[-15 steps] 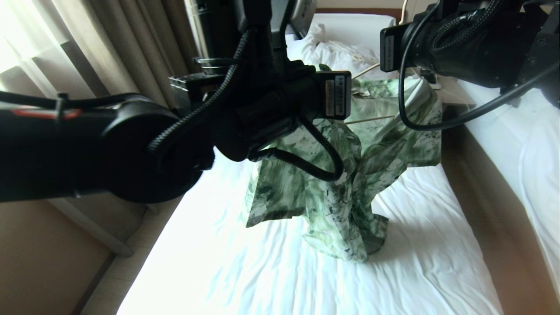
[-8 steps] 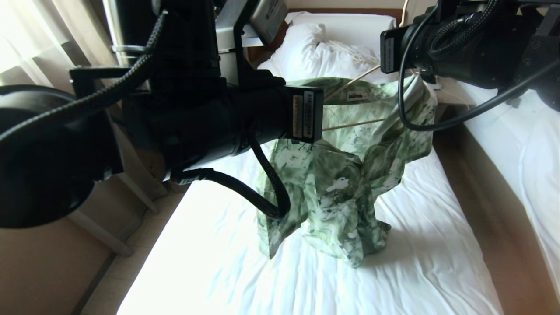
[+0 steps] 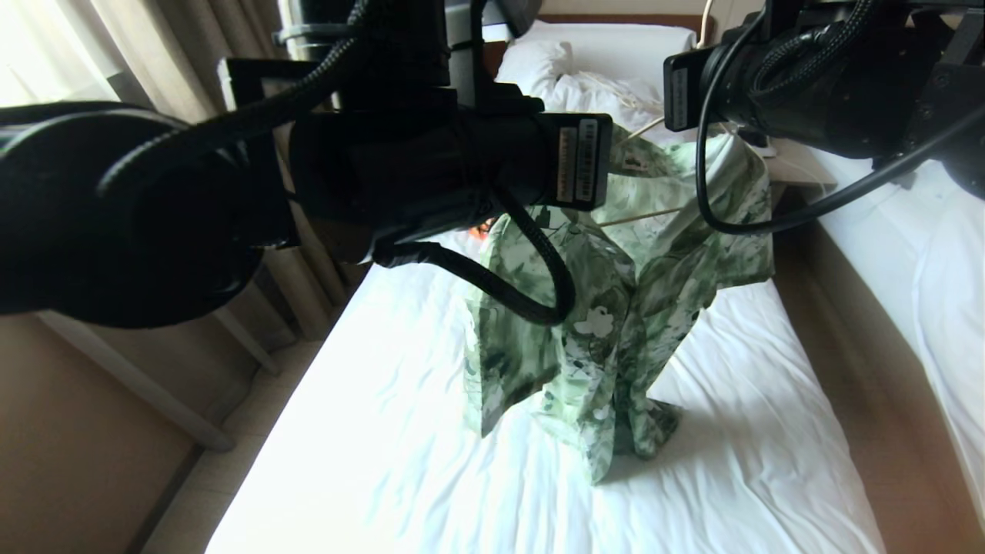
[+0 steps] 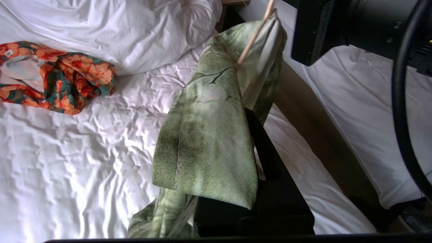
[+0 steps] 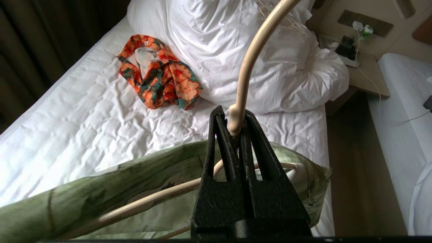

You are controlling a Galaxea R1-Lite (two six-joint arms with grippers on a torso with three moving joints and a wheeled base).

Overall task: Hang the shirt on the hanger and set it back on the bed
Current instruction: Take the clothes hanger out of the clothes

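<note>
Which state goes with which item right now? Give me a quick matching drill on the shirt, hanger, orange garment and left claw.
Items:
1. shirt
2. hanger
3. orange garment
4. left claw

States:
A. lying crumpled on the bed near the duvet
B. pinched at the neck by the right claw
C. shut on green fabric
D. hanging up off the sheet, lower hem touching it

Pairs: 1-D, 2-B, 3-A, 4-C
</note>
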